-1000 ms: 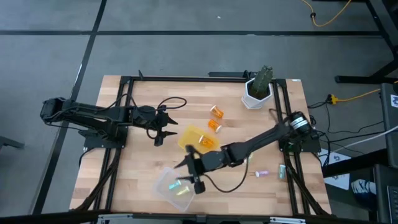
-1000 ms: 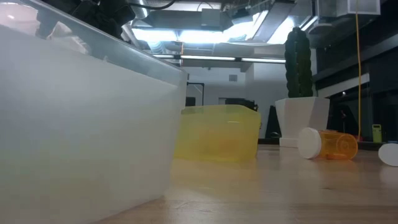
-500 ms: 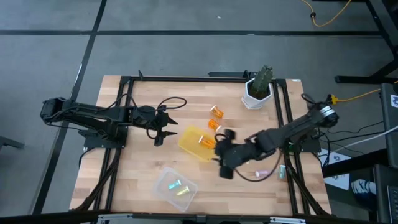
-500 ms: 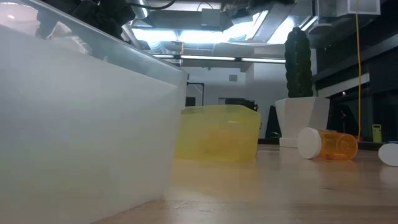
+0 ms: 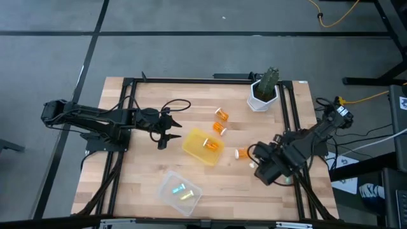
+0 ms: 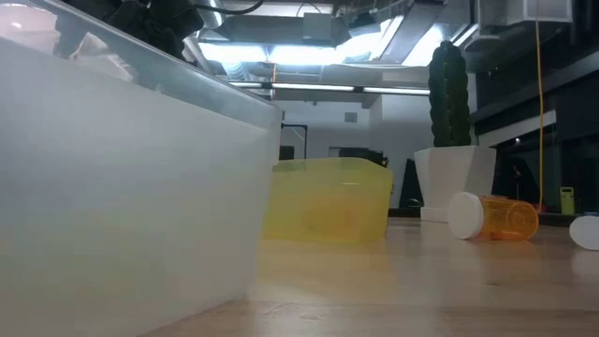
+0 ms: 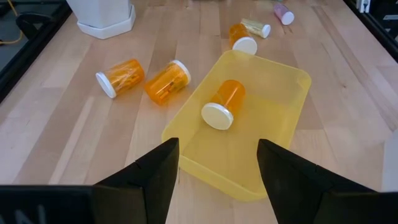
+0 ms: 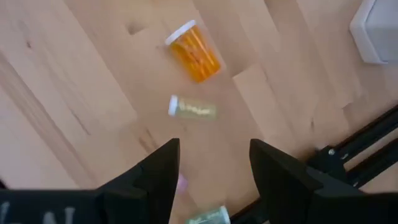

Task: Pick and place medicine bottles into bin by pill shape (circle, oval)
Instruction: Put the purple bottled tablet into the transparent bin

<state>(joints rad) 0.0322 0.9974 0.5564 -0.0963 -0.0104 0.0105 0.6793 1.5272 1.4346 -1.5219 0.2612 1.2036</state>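
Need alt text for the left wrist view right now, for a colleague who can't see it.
The open left gripper hovers over a yellow bin holding one orange bottle on its side. Two more orange bottles lie on the wood beside the bin, near a white pot.

An orange bottle (image 8: 195, 52) lies near a pale vial (image 8: 193, 109) on wood.
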